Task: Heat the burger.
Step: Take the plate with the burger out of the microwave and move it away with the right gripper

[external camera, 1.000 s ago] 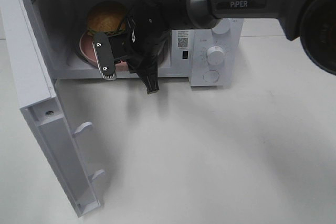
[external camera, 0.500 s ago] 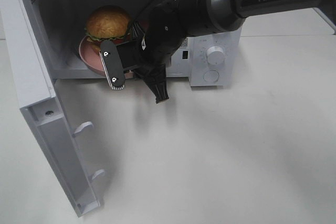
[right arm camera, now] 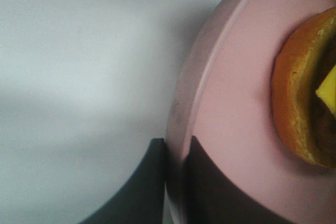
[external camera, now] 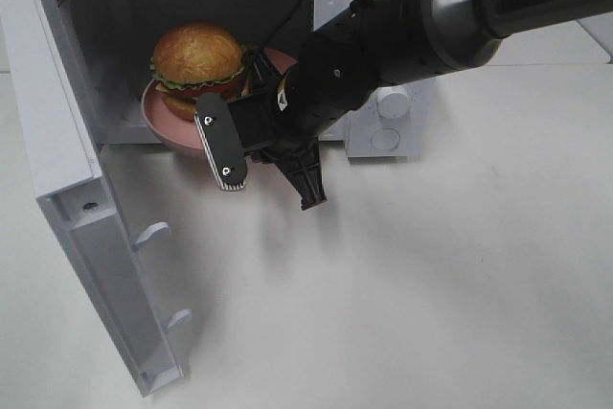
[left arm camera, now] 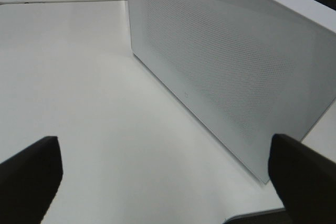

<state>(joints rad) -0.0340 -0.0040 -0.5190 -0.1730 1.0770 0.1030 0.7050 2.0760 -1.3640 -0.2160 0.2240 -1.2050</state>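
Pink plastic filled about half of the right wrist view: the plate point(right arm camera: 247, 77) ran edge-on between the two dark fingers point(right arm camera: 142, 192) of the right tool point(right arm camera: 176, 182), which was clamped shut on its rim. On the plate sat the burger point(external camera: 198, 64), bun up, showing lettuce and tomato at its side. From the high camera, plate and burger stood at the mouth of the white microwave point(external camera: 383, 122), partly within the open cavity and partly over its front sill; whether the plate rested on the cavity floor or hung from the tool I could not tell. The door point(external camera: 86, 237) swung wide to the left.

The step in hand looked like carrying the plated burger through that opening, though the direction could not be read from one instant. If the burger was going in, the next move called for a level push deeper, a clean release of the rim, then withdrawal before the door could close.

The high camera gave the whole layout but hid the pinch behind the arm; the right wrist camera proved it. The left wrist camera showed the left tool point(left arm camera: 168, 177) spread wide and empty above the bench point(left arm camera: 79, 77), beside the perforated microwave door.
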